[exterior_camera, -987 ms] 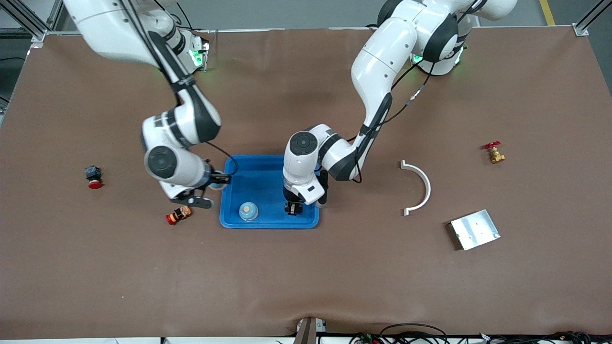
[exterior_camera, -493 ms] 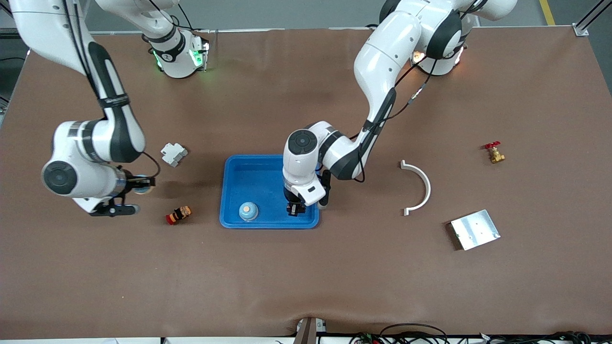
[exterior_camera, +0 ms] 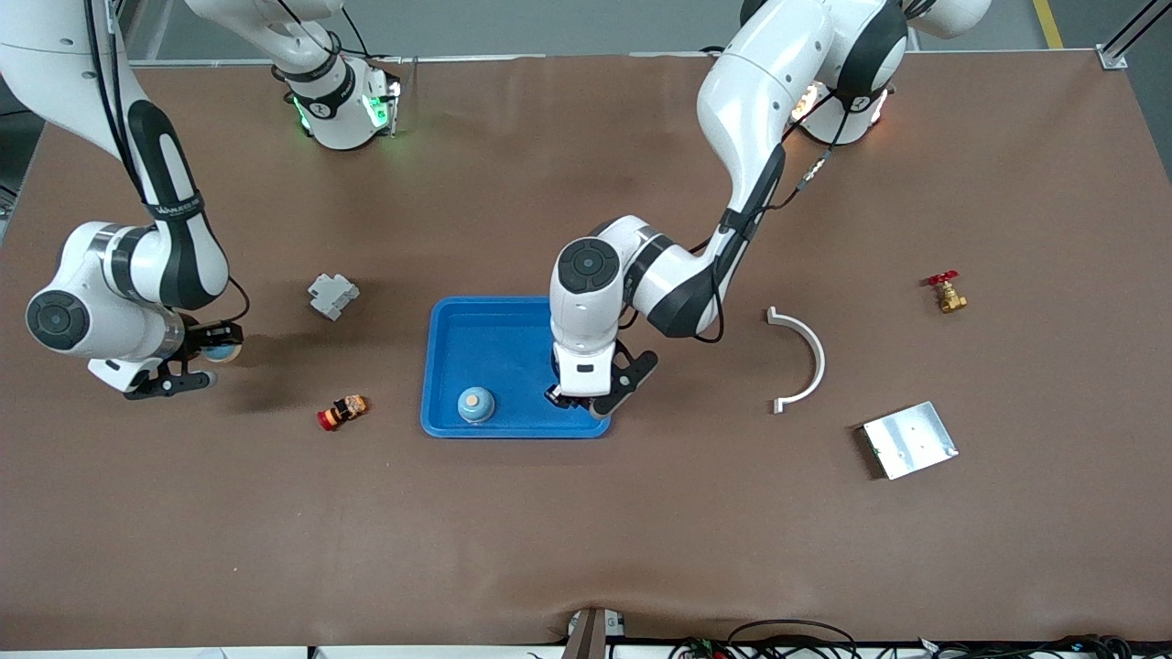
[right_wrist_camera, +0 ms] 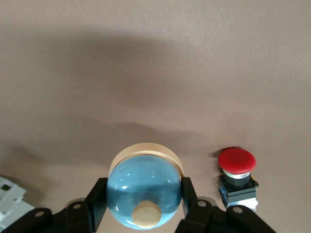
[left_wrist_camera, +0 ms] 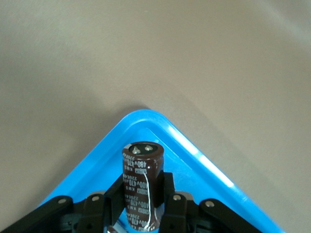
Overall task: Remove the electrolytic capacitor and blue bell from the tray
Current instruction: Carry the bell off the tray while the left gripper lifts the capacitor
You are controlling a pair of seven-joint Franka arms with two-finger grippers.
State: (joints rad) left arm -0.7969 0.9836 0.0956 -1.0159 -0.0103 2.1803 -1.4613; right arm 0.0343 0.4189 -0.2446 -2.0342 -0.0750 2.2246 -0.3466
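Upright brown capacitor (left_wrist_camera: 142, 187), left claw (left_wrist_camera: 141, 208), glossy blue bell (right_wrist_camera: 144, 191), right claw (right_wrist_camera: 144, 206)

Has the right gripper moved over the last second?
Yes. The right gripper, shut on a blue bell, has swung away from the blue tray, toward the right arm's end of the table.

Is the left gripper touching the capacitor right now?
Touching. The left wrist view shows the left gripper with a finger pressed against each side of the upright capacitor, over a corner of the blue tray.
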